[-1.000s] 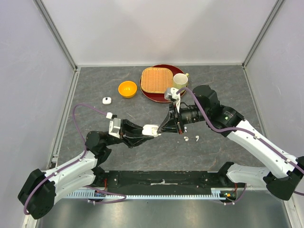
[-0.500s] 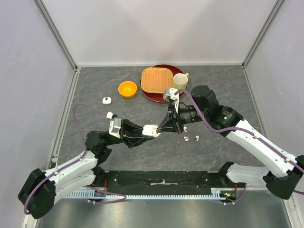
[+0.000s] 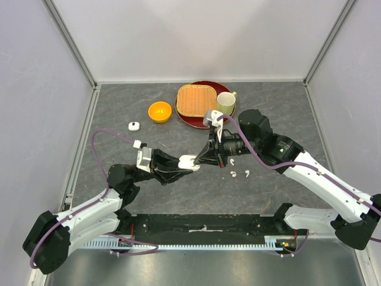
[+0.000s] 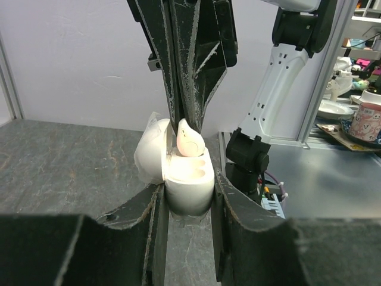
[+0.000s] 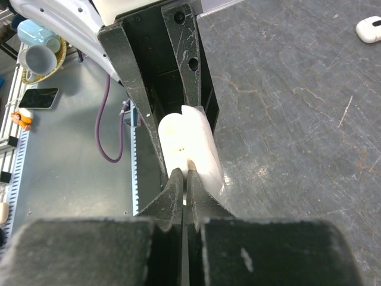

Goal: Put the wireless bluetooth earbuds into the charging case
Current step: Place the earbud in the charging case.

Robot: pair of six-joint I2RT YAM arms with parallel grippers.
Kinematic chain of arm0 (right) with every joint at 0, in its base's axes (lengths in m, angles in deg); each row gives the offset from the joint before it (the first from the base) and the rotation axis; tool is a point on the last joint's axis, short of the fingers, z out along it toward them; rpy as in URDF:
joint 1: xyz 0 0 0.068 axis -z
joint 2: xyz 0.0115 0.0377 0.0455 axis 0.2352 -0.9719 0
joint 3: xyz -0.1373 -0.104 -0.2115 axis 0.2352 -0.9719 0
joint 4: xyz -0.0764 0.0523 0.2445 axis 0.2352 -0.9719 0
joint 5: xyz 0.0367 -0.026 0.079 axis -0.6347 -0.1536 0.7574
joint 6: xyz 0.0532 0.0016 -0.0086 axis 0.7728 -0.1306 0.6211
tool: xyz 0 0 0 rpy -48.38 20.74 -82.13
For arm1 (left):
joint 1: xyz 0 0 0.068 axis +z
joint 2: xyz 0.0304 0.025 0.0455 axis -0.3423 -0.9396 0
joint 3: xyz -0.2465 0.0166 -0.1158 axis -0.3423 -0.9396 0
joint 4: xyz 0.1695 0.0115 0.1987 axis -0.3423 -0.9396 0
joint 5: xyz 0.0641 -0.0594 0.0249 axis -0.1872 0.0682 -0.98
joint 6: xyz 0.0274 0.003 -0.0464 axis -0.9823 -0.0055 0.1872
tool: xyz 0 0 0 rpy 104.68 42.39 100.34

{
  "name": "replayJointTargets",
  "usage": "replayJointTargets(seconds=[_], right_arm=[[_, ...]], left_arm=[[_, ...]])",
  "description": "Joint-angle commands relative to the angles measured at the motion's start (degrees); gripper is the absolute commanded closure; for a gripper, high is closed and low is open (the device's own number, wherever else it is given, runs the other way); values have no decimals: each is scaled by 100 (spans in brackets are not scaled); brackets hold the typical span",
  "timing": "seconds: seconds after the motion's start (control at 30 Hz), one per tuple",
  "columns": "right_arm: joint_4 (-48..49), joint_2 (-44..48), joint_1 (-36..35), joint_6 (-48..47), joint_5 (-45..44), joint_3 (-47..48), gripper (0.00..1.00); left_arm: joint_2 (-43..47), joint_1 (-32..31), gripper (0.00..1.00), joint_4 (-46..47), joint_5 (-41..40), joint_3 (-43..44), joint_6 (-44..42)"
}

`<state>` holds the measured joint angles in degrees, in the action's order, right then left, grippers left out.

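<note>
My left gripper [image 4: 187, 199] is shut on the base of an open white charging case [image 4: 189, 179], held well above the table with its lid [image 4: 149, 156] swung left. From above, my right gripper [image 4: 186, 122] is shut on one white earbud [image 4: 189, 140], whose lower end sits at the mouth of the case's rear socket. The front socket shows no earbud. The top view has both grippers meeting at the case [image 3: 188, 161] mid-table. Three more earbuds [image 3: 234, 174] lie loose on the table to the right of it.
A second, shut white case [image 3: 134, 126] lies at the left, also seen in the right wrist view [image 5: 368, 28]. Behind stand an orange bowl [image 3: 159, 111], a red plate [image 3: 205, 121] with a woven mat [image 3: 196, 99], and a mug [image 3: 225, 102].
My right gripper has hardly moved, still shut on the earbud at the case. The left arm holds the case almost still.
</note>
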<state>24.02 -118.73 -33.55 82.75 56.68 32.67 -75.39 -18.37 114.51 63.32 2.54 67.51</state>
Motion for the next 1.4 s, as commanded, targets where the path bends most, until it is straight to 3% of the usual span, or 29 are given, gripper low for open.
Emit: replayJointTargets(seconds=[0.0, 0.43, 0.87, 1.03, 1.1, 1.37], right_arm=[[440, 184, -31, -5, -424, -157, 100], [440, 255, -39, -155, -381, -281, 100], [475, 114, -48, -67, -372, -237, 90], [467, 113, -48, -67, -345, -236, 80], [475, 122, -48, -67, -345, -237, 72], [502, 166, -48, 12, -345, -201, 66]], left_arm=[[6, -28, 98, 358, -151, 152, 146], [67, -28, 98, 429, -345, 81, 137], [50, -28, 98, 464, -380, 64, 102], [50, -28, 98, 464, -389, 46, 85], [50, -28, 98, 464, -407, 37, 76], [58, -28, 98, 455, -442, -15, 41]])
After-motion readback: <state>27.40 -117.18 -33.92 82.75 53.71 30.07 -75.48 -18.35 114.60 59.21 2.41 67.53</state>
